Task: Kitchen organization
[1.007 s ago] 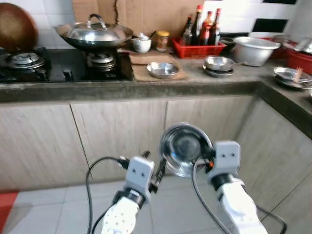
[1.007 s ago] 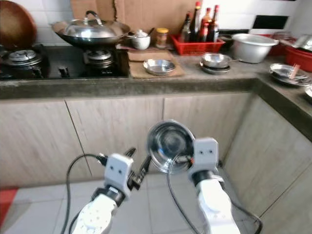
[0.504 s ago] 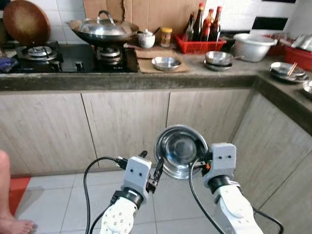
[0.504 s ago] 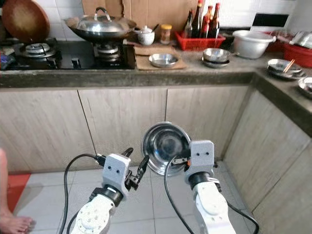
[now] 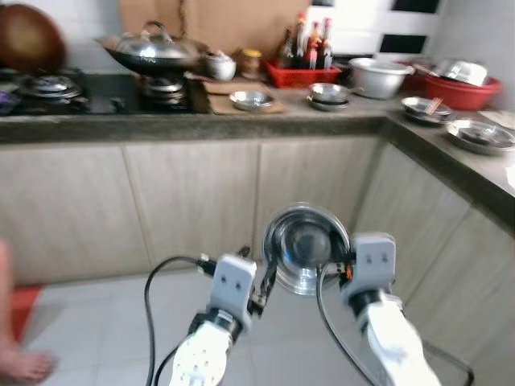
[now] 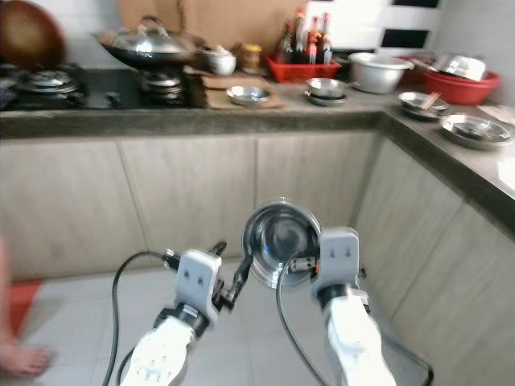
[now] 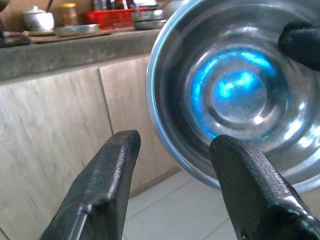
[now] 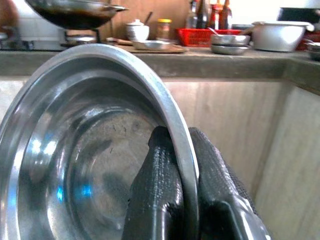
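Observation:
A round steel bowl [image 5: 307, 248] is held up on edge in front of me, its hollow facing me. My right gripper [image 5: 341, 270] is shut on the bowl's rim, one finger [image 8: 159, 192] inside and the other outside. My left gripper [image 5: 262, 283] is just left of the bowl and open, with nothing between its fingers [image 7: 111, 172]; the bowl [image 7: 235, 90] hangs a little beyond them. Both arms are low, above the tiled floor and short of the cabinets.
An L-shaped counter [image 5: 241, 125] runs across the back and down the right. It carries a lidded wok [image 5: 153, 50] on the stove, a steel plate [image 5: 251, 100], stacked bowls [image 5: 328, 93], a red bottle basket [image 5: 304, 74], a white pot [image 5: 380, 76] and a red basin [image 5: 455, 88]. A person's foot [image 5: 24, 366] is at the lower left.
The whole picture has swung, so the camera has turned right and more of the right counter shows. The bowl stays in my right gripper; the left gripper stays open beside it.

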Tool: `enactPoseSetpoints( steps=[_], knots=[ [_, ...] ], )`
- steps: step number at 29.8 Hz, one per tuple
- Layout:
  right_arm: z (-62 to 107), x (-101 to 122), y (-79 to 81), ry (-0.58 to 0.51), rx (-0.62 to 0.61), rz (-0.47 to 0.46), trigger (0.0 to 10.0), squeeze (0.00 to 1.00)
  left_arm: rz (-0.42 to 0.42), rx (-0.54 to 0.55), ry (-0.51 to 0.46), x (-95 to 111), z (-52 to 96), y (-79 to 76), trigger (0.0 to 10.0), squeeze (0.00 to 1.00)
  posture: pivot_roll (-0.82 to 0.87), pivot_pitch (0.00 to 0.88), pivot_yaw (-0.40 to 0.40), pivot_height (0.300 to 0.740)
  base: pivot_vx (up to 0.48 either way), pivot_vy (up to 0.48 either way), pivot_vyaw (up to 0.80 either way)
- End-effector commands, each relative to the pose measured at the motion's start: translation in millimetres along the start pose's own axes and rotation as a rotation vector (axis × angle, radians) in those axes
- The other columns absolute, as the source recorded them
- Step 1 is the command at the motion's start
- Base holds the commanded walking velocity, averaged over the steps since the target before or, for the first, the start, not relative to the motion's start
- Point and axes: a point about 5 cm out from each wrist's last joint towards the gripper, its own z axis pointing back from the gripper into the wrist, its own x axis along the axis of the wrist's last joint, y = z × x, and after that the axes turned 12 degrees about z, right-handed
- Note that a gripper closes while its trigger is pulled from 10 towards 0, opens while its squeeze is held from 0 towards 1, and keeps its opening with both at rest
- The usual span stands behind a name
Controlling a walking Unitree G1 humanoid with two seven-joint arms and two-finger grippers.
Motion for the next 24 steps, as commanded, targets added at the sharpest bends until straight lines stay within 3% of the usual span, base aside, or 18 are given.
enactPoseSetpoints(
  steps=[1,16,19,24],
  knots=[
    [-2.9,4,-1.6,-0.019,-0.009,0.0,10.0,0.0,-0.009,-0.002,-0.023,6,-4.0,-0.5,10.0,0.0,-0.01,0.0,-0.059,0.74,0.0,0.0,0.0],
    [-4.5,5,-3.2,-0.024,-0.019,0.002,10.0,0.0,-0.023,-0.002,-0.045,10,-6.1,0.3,10.0,0.0,-0.01,0.0,-0.058,0.74,0.0,0.0,0.0],
    [-2.0,22,-4.8,-0.218,-0.04,0.16,10.0,0.0,-0.042,-0.004,-0.055,9,-6.4,0.8,10.0,0.0,-0.01,0.0,-0.057,0.74,0.274,0.0,0.0],
    [-6.7,16,-7.1,-0.196,-0.045,0.162,10.0,0.0,-0.029,-0.009,-0.054,12,-6.4,0.7,10.0,0.0,-0.01,0.0,-0.055,0.74,0.3,0.0,0.0]
  ],
)
